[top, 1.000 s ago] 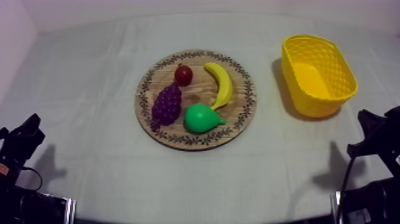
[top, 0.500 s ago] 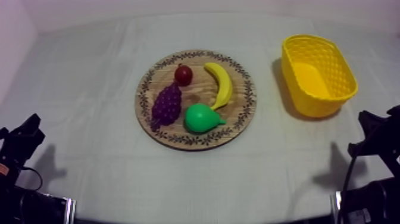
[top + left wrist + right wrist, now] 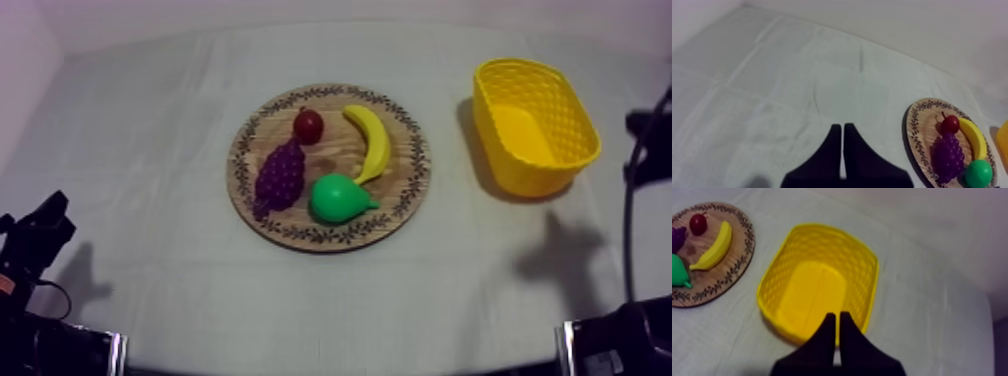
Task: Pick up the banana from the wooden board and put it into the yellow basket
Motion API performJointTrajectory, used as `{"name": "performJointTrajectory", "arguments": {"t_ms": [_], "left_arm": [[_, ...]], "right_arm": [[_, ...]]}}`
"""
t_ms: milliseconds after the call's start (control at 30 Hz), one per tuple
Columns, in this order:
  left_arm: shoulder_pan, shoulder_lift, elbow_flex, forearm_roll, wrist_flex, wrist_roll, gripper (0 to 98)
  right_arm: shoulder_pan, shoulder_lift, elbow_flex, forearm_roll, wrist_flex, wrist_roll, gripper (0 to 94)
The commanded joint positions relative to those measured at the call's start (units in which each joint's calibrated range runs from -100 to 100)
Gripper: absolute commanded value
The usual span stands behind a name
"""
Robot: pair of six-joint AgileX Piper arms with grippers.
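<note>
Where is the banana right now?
In the top view the banana lies on the wooden board, on the side towards the yellow basket, with the small red fruit and the pear beside it.

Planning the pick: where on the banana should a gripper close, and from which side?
Probably its middle, from straight above, closing across its narrow width. The banana lies flat on the wooden board; the pear crowds one end, the small red fruit the other.
</note>
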Motion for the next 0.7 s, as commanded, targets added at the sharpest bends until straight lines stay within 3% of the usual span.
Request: {"name": "performJointTrajectory", "arguments": {"t_ms": [0, 300, 533, 667], "left_arm": [[0.0, 0.0, 0.0, -0.01, 0.0, 0.0, 0.1], [0.0, 0.0, 0.0, -0.01, 0.0, 0.0, 0.1], [0.0, 0.0, 0.0, -0.01, 0.0, 0.0, 0.1], [0.0, 0.0, 0.0, -0.01, 0.0, 0.0, 0.1]], "right_arm": [[-3.9, 18.6, -30.2, 2.5, 2.5, -9.2, 0.5], [-20.4, 38.4, -54.8, 12.5, 9.9, -21.9, 0.5], [-32.3, 48.9, -57.7, 19.3, 13.3, -32.1, 0.5], [-36.0, 54.5, -57.5, 21.4, 15.2, -37.6, 0.5]]}}
